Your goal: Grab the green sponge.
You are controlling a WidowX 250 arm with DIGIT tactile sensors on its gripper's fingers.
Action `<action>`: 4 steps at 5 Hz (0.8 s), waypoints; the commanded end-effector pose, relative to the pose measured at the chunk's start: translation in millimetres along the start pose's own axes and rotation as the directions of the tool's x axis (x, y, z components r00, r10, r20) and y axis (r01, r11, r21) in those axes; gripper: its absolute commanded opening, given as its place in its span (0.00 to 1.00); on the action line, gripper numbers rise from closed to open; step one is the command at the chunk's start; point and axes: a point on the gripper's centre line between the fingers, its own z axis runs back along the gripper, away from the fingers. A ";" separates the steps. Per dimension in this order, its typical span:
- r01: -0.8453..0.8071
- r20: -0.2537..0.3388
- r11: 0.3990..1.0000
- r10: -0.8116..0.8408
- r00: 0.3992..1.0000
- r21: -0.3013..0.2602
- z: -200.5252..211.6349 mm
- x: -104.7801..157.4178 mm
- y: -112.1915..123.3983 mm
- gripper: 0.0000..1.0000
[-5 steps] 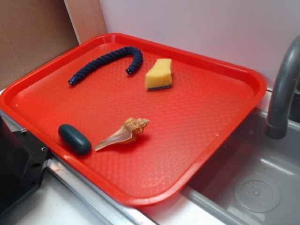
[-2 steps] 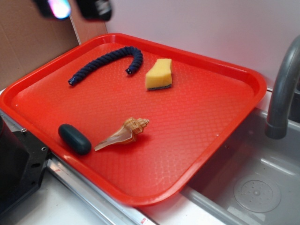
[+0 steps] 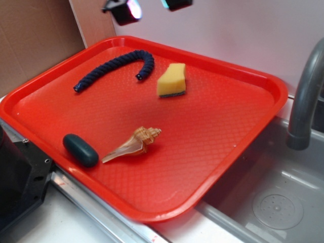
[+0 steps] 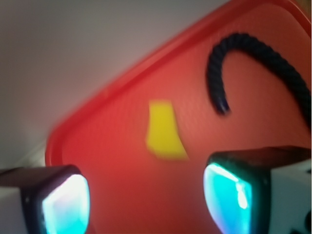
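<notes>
The green sponge [image 3: 171, 80], a small yellow foam block with waisted sides and a thin dark layer along its near edge, lies at the back middle of the red tray [image 3: 268, 86]. In the wrist view the sponge [image 4: 165, 130] shows as a blurred yellow patch ahead of my fingers. My gripper [image 3: 150, 7] hangs high above the tray's far edge, well above and a little left of the sponge. It is open, with a wide empty gap between its glowing fingertips [image 4: 226, 195].
A dark blue rope [image 3: 115, 67] curves left of the sponge. A tan seashell [image 3: 133, 145] and a smooth dark green oval lump [image 3: 80, 150] lie near the tray's front left. A grey sink with a faucet [image 3: 304, 101] stands to the right; a wall rises behind.
My gripper came into view at the top left and has moved right along the tray's far edge, toward the sponge. Nothing on the tray has shifted.
</notes>
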 end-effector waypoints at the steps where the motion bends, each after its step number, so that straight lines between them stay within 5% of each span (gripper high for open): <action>1: -0.129 0.043 0.985 0.125 0.991 0.118 -40.0 30.6 20.4 1.00; 2: -0.134 -0.025 0.982 0.138 0.990 0.135 -55.6 21.9 26.4 1.00; 4: -0.069 -0.045 0.974 0.080 0.996 0.215 -90.0 4.8 27.7 1.00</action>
